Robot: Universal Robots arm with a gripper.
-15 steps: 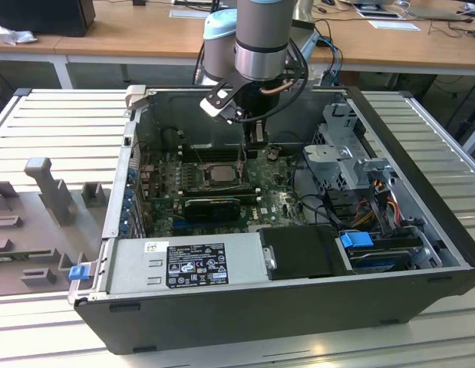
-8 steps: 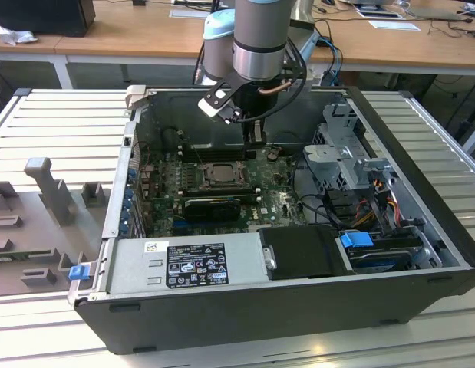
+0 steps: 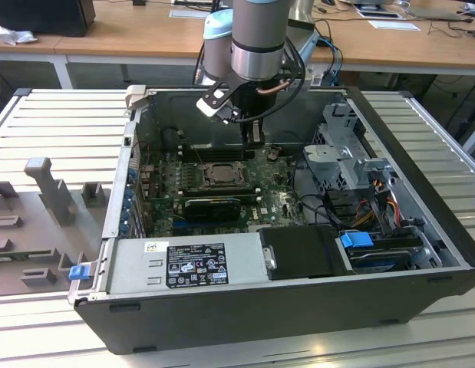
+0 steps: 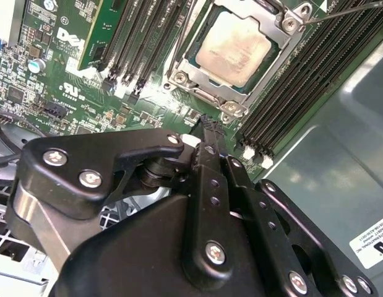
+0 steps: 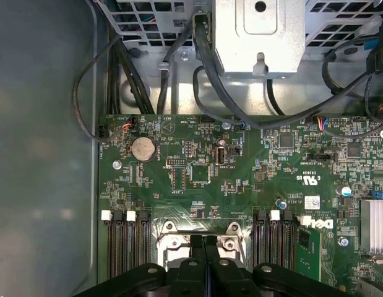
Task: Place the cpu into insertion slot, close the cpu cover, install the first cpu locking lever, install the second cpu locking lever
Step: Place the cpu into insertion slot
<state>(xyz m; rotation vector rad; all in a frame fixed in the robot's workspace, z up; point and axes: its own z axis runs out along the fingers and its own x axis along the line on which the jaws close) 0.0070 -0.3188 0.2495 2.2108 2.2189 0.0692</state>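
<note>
In the exterior view, from its left, the cpu [image 3: 220,175] sits in the insertion slot [image 3: 200,179] with the cpu cover [image 4: 206,93] flat around it, then the gripper [image 3: 255,140] hangs nearby, fingers pinched together on nothing, then the drive cage [image 3: 344,153].

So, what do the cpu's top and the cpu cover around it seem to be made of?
The cpu: its top looks like metal, pale silver-beige, with a dull matte sheen and soft glare. The cpu cover: probably thin stamped sheet metal, perhaps steel, darker silver and semi-gloss, with bright highlights along its edges.
</note>
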